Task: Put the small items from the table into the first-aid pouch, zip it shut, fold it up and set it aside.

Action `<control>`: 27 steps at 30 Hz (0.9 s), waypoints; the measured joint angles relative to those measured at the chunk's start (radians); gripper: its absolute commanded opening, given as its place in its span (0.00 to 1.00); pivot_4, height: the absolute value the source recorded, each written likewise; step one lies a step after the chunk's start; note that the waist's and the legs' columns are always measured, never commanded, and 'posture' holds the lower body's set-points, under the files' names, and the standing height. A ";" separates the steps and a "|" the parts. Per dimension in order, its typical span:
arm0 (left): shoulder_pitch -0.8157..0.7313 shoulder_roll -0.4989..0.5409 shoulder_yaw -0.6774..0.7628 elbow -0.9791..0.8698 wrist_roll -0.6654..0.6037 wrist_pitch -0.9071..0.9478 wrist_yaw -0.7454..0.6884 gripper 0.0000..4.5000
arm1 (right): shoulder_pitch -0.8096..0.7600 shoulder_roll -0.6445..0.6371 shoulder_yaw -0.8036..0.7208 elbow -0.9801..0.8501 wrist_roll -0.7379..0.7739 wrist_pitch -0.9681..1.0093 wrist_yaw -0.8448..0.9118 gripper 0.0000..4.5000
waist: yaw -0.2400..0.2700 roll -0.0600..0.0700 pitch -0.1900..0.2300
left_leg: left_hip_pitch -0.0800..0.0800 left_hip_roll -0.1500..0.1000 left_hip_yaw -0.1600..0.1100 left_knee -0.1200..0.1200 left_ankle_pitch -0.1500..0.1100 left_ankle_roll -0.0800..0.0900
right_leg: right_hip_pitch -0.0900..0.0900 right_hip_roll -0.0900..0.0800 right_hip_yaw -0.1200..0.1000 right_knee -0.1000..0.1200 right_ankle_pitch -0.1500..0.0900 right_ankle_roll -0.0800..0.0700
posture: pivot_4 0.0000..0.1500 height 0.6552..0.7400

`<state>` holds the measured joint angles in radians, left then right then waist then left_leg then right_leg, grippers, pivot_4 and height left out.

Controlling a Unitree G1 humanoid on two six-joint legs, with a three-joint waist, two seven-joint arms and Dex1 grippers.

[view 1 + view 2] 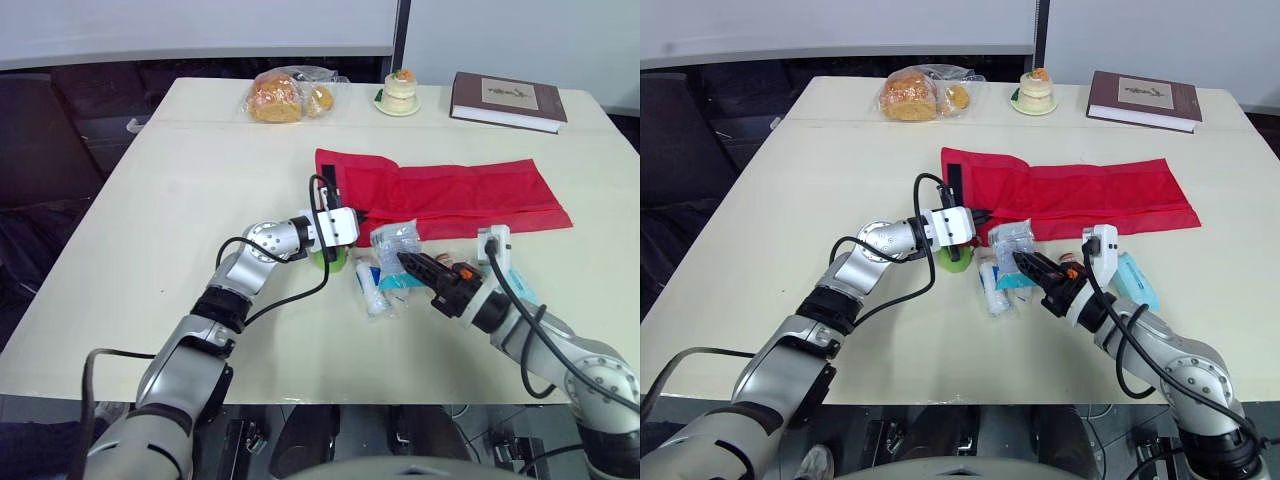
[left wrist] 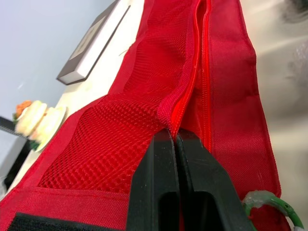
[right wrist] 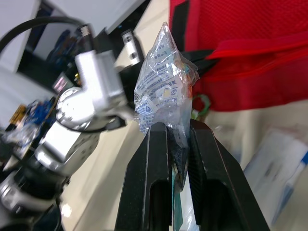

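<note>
At the near end of the red pouch (image 1: 450, 195), your left pincer (image 2: 175, 137) is pressing its fingers together on the lip of the zipper opening and lifting it a little off the counter (image 1: 200, 180). Your right pincer (image 3: 177, 127) is pinching a clear packet (image 3: 163, 91) by one end and holding it just beside that opening, its free end pointing toward the pouch.

By my reading, you are working early in the task. The packet is not yet inside, and whether anything else is already in the pouch cannot be told. A wrapped bandage roll (image 1: 372, 290), a blue-and-white pack (image 1: 1132, 280) and a small green item (image 1: 956, 260) are lying on the counter near the pincers, waiting their turn. The zipper is standing open and the pouch is lying flat at full length, so zipping, folding and setting aside all remain.

The pouch is limp woven fabric with a coarse mesh panel and a black strip (image 1: 330, 185) across its near end. It is sagging wherever you are not holding it. The packet is thin, crinkled film printed in blue, probably slippery. The roll is a short soft cylinder in clear wrap, and the blue-and-white pack is flat and rectangular.
</note>
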<state>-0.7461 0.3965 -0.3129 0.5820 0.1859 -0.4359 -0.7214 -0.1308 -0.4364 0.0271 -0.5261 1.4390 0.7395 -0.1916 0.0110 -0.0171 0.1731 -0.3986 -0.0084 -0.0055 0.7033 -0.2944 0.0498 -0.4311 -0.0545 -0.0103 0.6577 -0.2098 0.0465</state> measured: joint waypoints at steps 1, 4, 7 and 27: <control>0.000 -0.018 0.009 0.000 -0.033 0.022 -0.022 0.00 | -0.014 0.013 -0.004 0.027 0.015 0.001 -0.027 0.01 | 0.000 0.000 0.000 | 0.000 0.000 0.000 0.000 0.000 0.000 | 0.000 0.000 0.000 0.000 0.000 0.000 | 1.00 0.87; 0.004 -0.033 0.033 -0.016 -0.094 0.075 -0.069 0.00 | -0.056 0.036 -0.004 0.096 0.035 0.020 -0.078 0.01 | 0.000 0.000 0.000 | 0.000 0.000 0.000 0.000 0.000 0.000 | 0.000 0.000 0.000 0.000 0.000 0.000 | 1.00 0.87; 0.011 -0.039 0.046 -0.060 -0.132 0.131 -0.093 0.00 | -0.109 0.071 -0.003 0.187 0.064 0.043 -0.133 0.01 | -0.002 0.000 0.000 | 0.000 0.000 0.000 0.000 0.000 0.000 | 0.000 0.000 0.000 0.001 0.000 0.000 | 1.00 0.87; 0.157 -0.038 0.127 -0.315 -0.234 0.431 -0.099 0.00 | -0.267 0.288 -0.056 0.473 0.107 0.108 -0.248 0.01 | -0.021 0.001 0.000 | 0.000 0.000 -0.001 0.000 0.000 0.000 | -0.001 0.000 0.000 0.002 0.000 0.000 | 1.00 0.87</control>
<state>-0.5890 0.3580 -0.1859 0.2667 -0.0479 -0.0049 -0.8209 -0.3981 -0.1485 -0.0291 -0.0528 1.5459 0.8480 -0.4391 -0.0099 -0.0165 0.1733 -0.3987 -0.0084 -0.0063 0.7030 -0.2944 0.0498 -0.4316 -0.0541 -0.0099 0.6594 -0.2097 0.0465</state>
